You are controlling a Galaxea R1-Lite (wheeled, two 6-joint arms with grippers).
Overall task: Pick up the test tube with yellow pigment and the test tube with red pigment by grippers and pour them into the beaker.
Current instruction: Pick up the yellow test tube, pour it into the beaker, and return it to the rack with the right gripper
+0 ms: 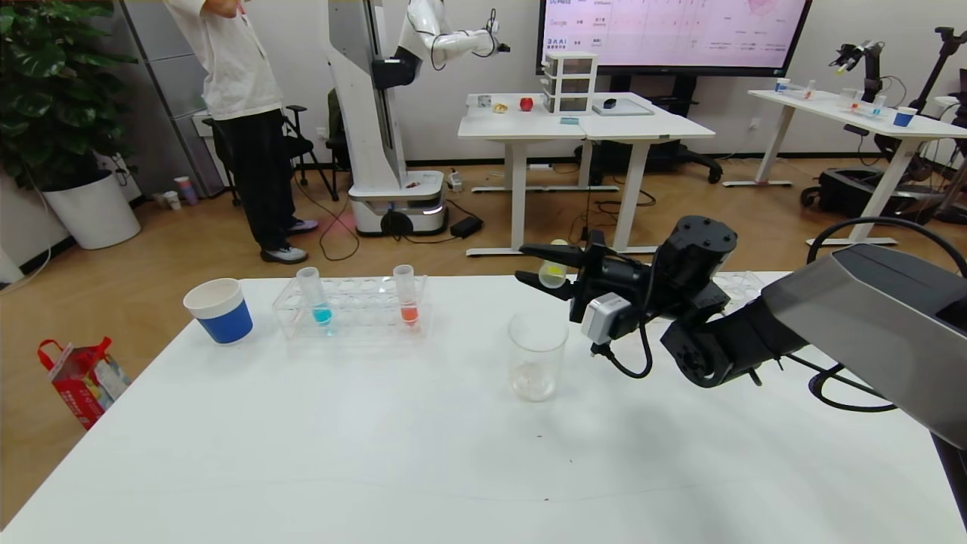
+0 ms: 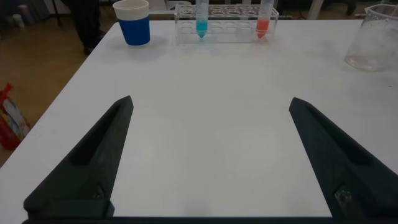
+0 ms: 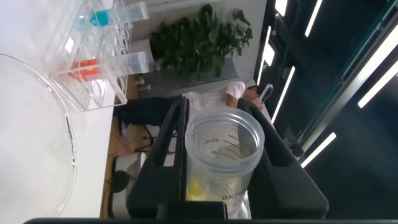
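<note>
My right gripper [image 1: 538, 266] is shut on the test tube with yellow pigment [image 1: 554, 272] and holds it tilted in the air, just above and behind the beaker [image 1: 536, 355]. In the right wrist view the tube [image 3: 224, 162] sits between the fingers with its open mouth showing and a little yellow liquid inside; the beaker's rim [image 3: 65, 124] is beside it. The test tube with red pigment [image 1: 406, 296] stands upright in the clear rack [image 1: 355, 306]. My left gripper [image 2: 210, 102] is open and empty, low over the near table; it does not show in the head view.
A blue-liquid tube [image 1: 316, 296] stands in the same rack. A blue-and-white paper cup [image 1: 219, 310] stands left of the rack. A second clear rack [image 1: 744, 285] lies behind my right arm. The white table [image 1: 378, 453] stretches toward me.
</note>
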